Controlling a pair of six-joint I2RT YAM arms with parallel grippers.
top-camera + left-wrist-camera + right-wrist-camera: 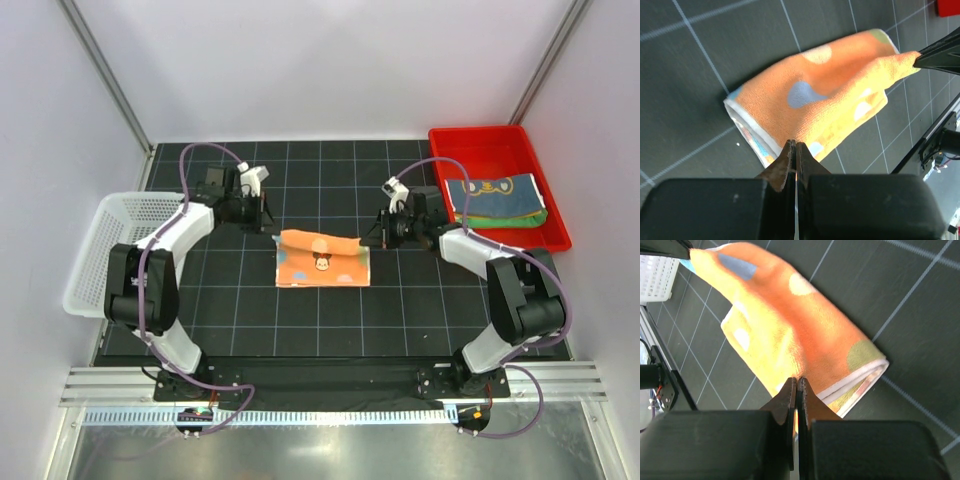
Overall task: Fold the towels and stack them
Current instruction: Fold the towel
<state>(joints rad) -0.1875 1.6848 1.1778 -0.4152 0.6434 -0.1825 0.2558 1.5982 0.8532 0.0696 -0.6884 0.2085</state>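
From above, you see the orange patched towel (pixel 320 258) lying doubled over on the dark gridded mat (pixel 250 330) between the arms; the left gripper (pixel 271 229) meets its far-left corner and the right gripper (pixel 365 241) its far-right corner; the red tray (pixel 450 145) at the back right holds the tiger towel (pixel 495 192) folded on top of the green towel (pixel 510 217); the white basket (pixel 100 250) stands at the mat's left edge.

On your left wrist view, the jaws are pressed together on the near corner of the towel's upper layer; the opposite corner is lifted into a peak by the other arm's fingers.

On your right wrist view, the jaws are likewise clamped on the upper layer's edge; the white-bordered fold rests on the mat beside them.
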